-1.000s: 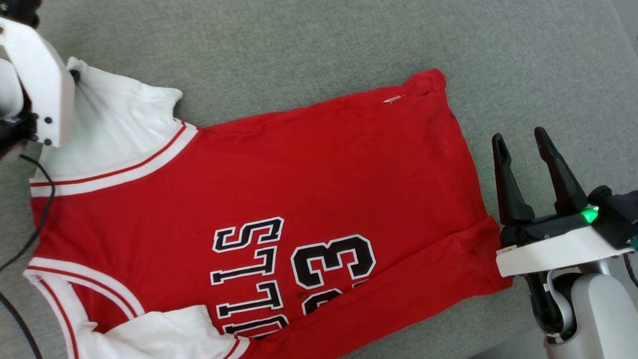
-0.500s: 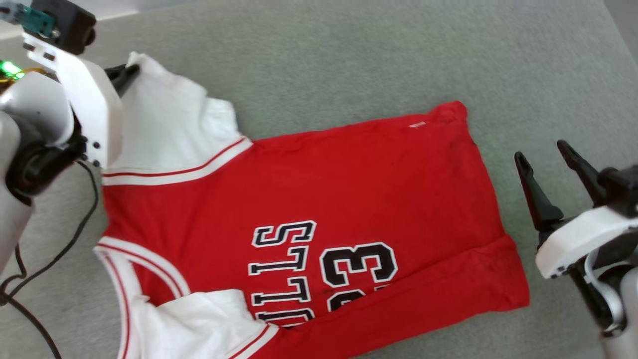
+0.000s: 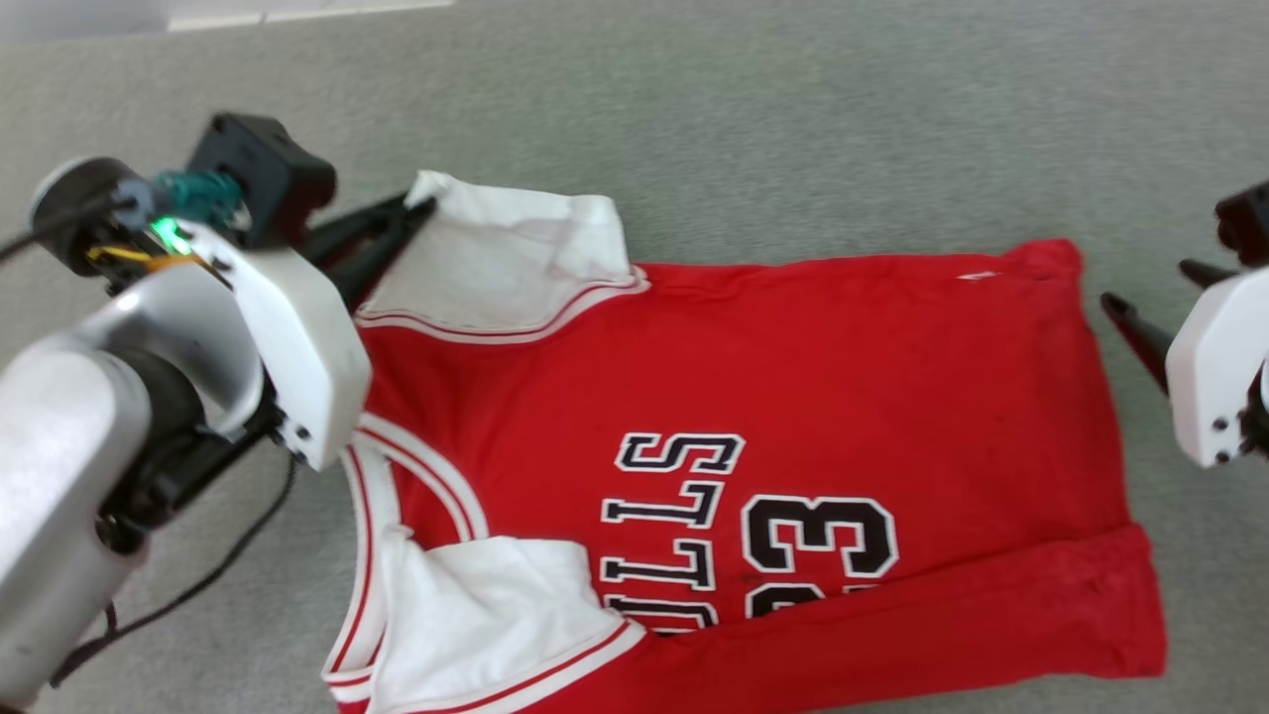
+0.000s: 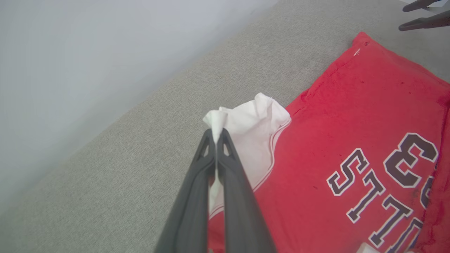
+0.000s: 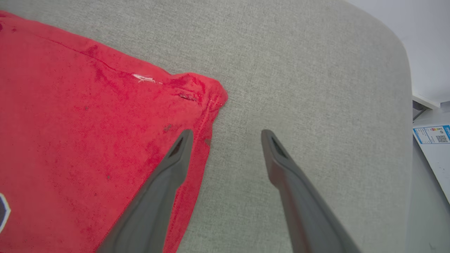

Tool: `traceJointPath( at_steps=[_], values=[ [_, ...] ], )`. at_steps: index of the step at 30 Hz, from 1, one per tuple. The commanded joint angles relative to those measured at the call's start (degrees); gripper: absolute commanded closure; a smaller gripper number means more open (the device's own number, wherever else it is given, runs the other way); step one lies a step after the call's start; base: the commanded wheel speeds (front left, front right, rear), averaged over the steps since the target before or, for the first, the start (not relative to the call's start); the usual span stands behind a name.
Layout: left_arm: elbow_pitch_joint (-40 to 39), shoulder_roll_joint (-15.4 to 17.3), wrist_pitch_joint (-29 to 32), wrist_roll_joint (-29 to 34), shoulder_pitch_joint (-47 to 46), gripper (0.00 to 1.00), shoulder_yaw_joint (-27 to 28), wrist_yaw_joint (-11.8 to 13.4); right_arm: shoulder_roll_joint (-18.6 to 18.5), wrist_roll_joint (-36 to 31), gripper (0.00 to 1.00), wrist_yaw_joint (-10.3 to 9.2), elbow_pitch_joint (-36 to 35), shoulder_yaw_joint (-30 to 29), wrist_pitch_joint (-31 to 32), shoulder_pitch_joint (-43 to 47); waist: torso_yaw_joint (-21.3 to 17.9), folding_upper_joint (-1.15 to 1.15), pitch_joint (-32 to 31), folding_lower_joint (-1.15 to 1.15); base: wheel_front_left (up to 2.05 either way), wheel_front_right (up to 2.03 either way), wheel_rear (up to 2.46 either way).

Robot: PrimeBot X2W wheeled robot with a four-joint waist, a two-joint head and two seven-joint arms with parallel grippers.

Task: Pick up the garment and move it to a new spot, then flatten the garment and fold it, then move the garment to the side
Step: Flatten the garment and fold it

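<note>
The garment (image 3: 793,397) lies spread on grey upholstery, a red jersey with white sleeves, black lettering and a 23. Its lower long edge is folded over. My left gripper (image 3: 421,206) is shut on the outer corner of the far white sleeve (image 3: 496,258). The left wrist view has the dark fingers (image 4: 225,168) pressed together with a tuft of white sleeve (image 4: 246,123) poking out above them. My right gripper (image 3: 1145,283) stands open just off the hem. In the right wrist view that right gripper (image 5: 226,133) straddles the hem edge below the garment's corner (image 5: 207,91), holding nothing.
The grey cushion (image 3: 793,119) runs past the garment on all sides. Its pale back edge (image 3: 248,15) shows at the top left. A black cable (image 3: 198,585) hangs by my left arm. A white labelled sheet (image 5: 434,140) lies beyond the cushion's edge.
The head camera has swung, shifting the whole scene right. The left gripper has closed fully on the sleeve corner, and the sleeve now bunches in toward the jersey. The right gripper stays open by the hem.
</note>
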Motion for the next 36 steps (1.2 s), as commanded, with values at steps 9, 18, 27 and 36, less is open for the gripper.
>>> traceJointPath(
  at_steps=[9,18,27,36],
  values=[
    [-7.52,-1.12,-1.58,2.25,2.78,1.00,-1.59,2.14,-2.48,1.33,0.00,-0.04,9.97,7.32,2.66,-9.46,5.46,0.00,3.39,0.00,0.00,0.00,0.00],
    [-8.00,-3.08,-3.09,2.98,2.64,1.00,-2.67,1.90,-2.06,1.76,0.00,-0.03,19.17,15.68,2.15,-9.99,8.12,0.00,4.33,0.00,0.00,0.00,0.00],
    [-4.94,-2.77,-5.34,3.74,4.80,1.00,-3.06,2.66,-1.01,5.05,1.00,-0.04,24.35,16.08,-2.48,-10.58,7.58,0.00,1.30,0.00,0.00,0.00,0.00],
    [-3.65,-0.72,-8.98,1.56,12.05,1.00,-2.13,5.54,-2.49,9.41,1.00,-0.04,21.34,13.19,-10.08,-7.32,5.70,0.00,-7.45,0.00,0.00,0.00,0.00]
  ],
)
